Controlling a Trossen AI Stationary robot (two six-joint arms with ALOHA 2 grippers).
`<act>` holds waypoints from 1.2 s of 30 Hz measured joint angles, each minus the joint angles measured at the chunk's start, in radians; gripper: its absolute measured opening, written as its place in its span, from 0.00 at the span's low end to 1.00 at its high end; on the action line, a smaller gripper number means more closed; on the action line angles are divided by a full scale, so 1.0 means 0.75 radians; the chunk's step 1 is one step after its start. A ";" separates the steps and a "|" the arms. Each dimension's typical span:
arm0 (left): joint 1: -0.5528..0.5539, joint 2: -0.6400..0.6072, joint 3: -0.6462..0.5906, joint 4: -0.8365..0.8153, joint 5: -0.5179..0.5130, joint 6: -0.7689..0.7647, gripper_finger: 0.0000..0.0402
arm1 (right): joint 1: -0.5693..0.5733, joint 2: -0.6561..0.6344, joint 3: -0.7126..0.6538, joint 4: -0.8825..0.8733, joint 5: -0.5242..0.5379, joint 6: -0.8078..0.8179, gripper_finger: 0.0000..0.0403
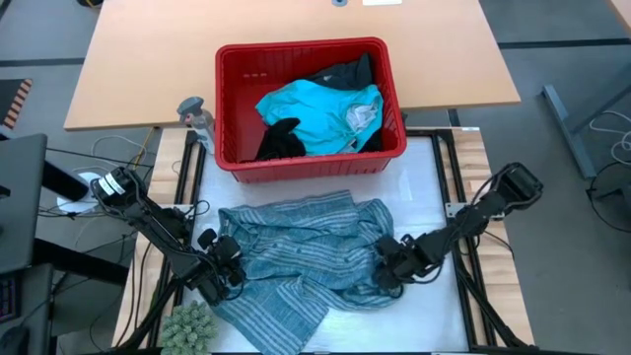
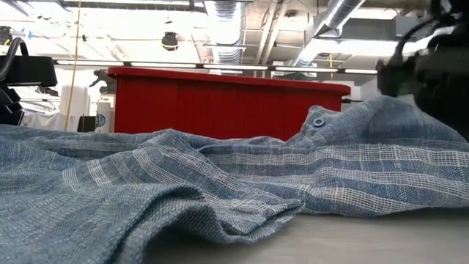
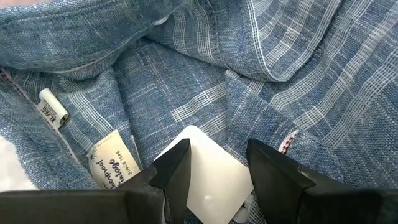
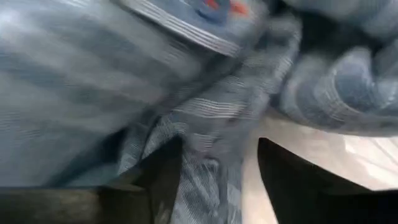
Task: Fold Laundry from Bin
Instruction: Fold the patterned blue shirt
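- Looking at the right tool [image 1: 386, 268], you'll find its wrist view is a smear: cloth runs between the two dark fingers [image 4: 163, 180], but you can't tell whether they pinch it or just straddle it.
- The low view cuts off most of both arms; only a piece of one shows at the left edge and a dark blur of the other at the upper right.
- Your left tool [image 1: 223, 258] sits at the striped shirt's [image 1: 296, 258] left edge, fingers spread apart with a white tag [image 3: 208, 171] lying between them, nothing gripped.
- The blue-grey striped shirt is rumpled on the white desk [image 1: 424, 177] mat, just in front of the bin [image 1: 389, 74].
- The red bin holds a turquoise garment [image 1: 315, 113] on top, with black garments [image 1: 281, 138] partly buried under it, so you can't count them.
- A small grey bottle [image 1: 197, 116] stands just beside the bin's left wall.
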 joint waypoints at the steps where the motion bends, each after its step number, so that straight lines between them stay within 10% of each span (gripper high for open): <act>1: 0.000 0.000 0.000 0.003 -0.001 0.000 0.36 | -0.009 0.014 0.002 0.000 -0.009 0.023 0.47; 7: 0.000 0.000 0.000 0.006 -0.014 0.002 0.36 | 0.015 0.039 0.022 -0.015 -0.011 0.236 0.05; 22: 0.001 0.001 0.000 0.026 -0.051 0.035 0.36 | 0.452 -0.076 0.623 -0.938 -0.064 0.893 0.05; 31: 0.001 0.001 0.000 0.031 -0.029 0.011 0.36 | 0.684 -0.076 0.608 -0.718 -0.316 1.176 0.05; 36: 0.001 0.001 0.000 0.030 -0.013 -0.024 0.36 | 0.738 -0.032 0.599 -0.648 -0.345 1.172 0.23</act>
